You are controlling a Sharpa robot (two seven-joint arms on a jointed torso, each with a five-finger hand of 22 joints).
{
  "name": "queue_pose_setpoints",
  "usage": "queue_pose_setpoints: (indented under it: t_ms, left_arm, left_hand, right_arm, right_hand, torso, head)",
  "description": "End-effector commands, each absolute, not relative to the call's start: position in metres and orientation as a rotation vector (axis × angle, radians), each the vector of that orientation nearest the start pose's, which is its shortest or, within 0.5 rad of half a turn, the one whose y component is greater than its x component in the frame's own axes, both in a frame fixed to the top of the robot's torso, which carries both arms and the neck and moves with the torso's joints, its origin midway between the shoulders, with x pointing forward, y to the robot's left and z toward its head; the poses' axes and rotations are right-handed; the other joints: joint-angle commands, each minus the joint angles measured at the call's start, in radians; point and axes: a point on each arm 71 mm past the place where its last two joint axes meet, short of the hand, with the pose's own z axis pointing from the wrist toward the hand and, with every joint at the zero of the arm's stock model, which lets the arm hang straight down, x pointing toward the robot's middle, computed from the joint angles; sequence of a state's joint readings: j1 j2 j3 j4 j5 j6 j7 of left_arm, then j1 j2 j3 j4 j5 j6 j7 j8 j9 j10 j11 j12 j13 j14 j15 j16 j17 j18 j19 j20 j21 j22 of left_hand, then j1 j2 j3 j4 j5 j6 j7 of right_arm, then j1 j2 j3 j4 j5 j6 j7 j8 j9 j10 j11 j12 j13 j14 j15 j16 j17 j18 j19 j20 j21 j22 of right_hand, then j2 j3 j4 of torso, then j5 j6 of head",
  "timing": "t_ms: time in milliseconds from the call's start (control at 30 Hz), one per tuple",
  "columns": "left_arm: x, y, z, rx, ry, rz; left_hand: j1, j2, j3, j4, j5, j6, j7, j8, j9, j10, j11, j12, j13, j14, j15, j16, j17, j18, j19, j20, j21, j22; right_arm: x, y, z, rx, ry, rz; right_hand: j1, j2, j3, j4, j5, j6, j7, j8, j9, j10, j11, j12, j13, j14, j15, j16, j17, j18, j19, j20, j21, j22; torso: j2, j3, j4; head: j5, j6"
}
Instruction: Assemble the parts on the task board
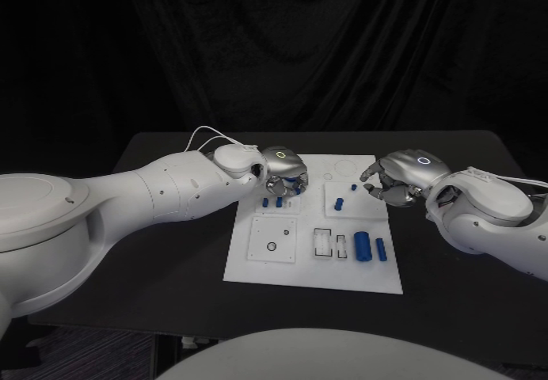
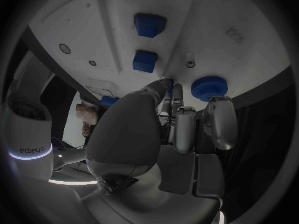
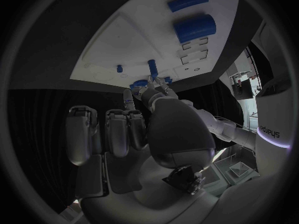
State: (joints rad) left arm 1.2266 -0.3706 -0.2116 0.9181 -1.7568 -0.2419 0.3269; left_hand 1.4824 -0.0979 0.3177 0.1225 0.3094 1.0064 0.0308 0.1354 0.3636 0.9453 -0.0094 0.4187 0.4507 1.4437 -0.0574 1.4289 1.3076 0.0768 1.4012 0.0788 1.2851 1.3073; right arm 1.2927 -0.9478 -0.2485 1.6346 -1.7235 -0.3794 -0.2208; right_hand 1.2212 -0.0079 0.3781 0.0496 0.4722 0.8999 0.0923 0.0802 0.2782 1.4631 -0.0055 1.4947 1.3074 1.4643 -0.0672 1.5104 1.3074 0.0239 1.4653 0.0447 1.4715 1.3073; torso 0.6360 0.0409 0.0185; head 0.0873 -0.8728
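White and flat, the task board [image 1: 315, 265] lies in the middle of the black table [image 1: 171, 261], a rigid plate with shallow recesses and slots, and the small blue parts on it look like hard, smooth plastic: light, stiff, a little slippery under metal fingertips, so my judgement is that each wants a pinch across its sides rather than a full grasp. In the head view a thick blue cylinder [image 1: 362, 246] and a thinner blue pin [image 1: 380, 250] lie on their sides near the board's front right, a short blue peg [image 1: 338, 204] stands further back, and two small blue pegs [image 1: 272, 203] stand just before the left hand [image 1: 282, 170], which hangs over the board's far left part with its fingers curled down; whether they pinch anything I cannot tell from here. The right hand [image 1: 402, 178] hovers at the board's far right edge, fingers bent and apart, seemingly holding nothing. In the left wrist view the silver fingers [image 2: 187, 127] reach down to the board beside a round ribbed blue knob [image 2: 209, 87], with two blue blocks [image 2: 148, 42] beyond; the tips seem to touch a small blue piece, but a grip is not plain. In the right wrist view the hand's fingers [image 3: 118, 129] are loosely spread and empty.
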Motion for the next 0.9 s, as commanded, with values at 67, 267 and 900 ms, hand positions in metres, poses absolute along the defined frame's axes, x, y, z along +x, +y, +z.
queue_pose_setpoints:
  t_ms: [67,267,900]
  left_arm:
    - [0.535,0.105,-0.251,0.9,1.583,-0.681]
    - [0.532,0.117,-0.247,0.878,1.518,-0.686]
    - [0.529,0.154,-0.201,0.854,1.457,-0.651]
  left_hand:
    - [0.001,0.015,-0.001,-0.012,0.009,0.015,0.005,0.01,0.008,0.013,-0.001,0.007,0.005,0.0,-0.009,-0.002,0.008,-0.012,0.008,-0.004,0.005,0.178]
    - [0.0,0.017,0.0,-0.02,0.023,0.03,0.014,0.015,0.013,0.033,0.001,0.008,0.005,0.004,-0.009,0.001,0.008,-0.016,0.018,-0.004,0.022,0.183]
    - [-0.011,0.025,0.02,-0.022,0.039,0.033,0.019,0.0,0.015,0.045,0.006,-0.042,-0.036,-0.002,-0.003,-0.015,-0.021,-0.014,0.016,-0.005,0.013,0.181]
  right_arm:
    - [0.451,-0.225,-0.203,-0.392,1.631,0.405]
    - [0.451,-0.228,-0.203,-0.389,1.635,0.397]
    - [0.452,-0.233,-0.205,-0.384,1.647,0.377]
  right_hand:
    - [-0.008,0.005,0.007,0.0,0.004,0.005,-0.002,-0.003,-0.002,0.044,-0.005,-0.005,0.18,0.082,-0.006,-0.002,0.149,0.003,0.055,-0.007,-0.003,0.228]
    - [-0.008,0.005,0.007,0.0,0.004,0.005,-0.002,-0.003,-0.002,0.044,-0.005,-0.005,0.18,0.082,-0.006,-0.002,0.149,0.003,0.055,-0.007,-0.003,0.228]
    - [-0.008,0.006,0.008,-0.001,0.004,0.005,-0.002,-0.003,-0.002,0.042,-0.005,-0.008,0.177,0.082,-0.006,-0.003,0.146,0.004,0.053,-0.007,-0.007,0.227]
  torso:
    - [0.0,0.0009,0.0001]
    - [-0.001,0.0007,0.0037]
    - [-0.001,-0.0012,0.01]
  head:
    - [0.001,0.0]
    - [0.0,0.0]
    - [0.018,0.0]
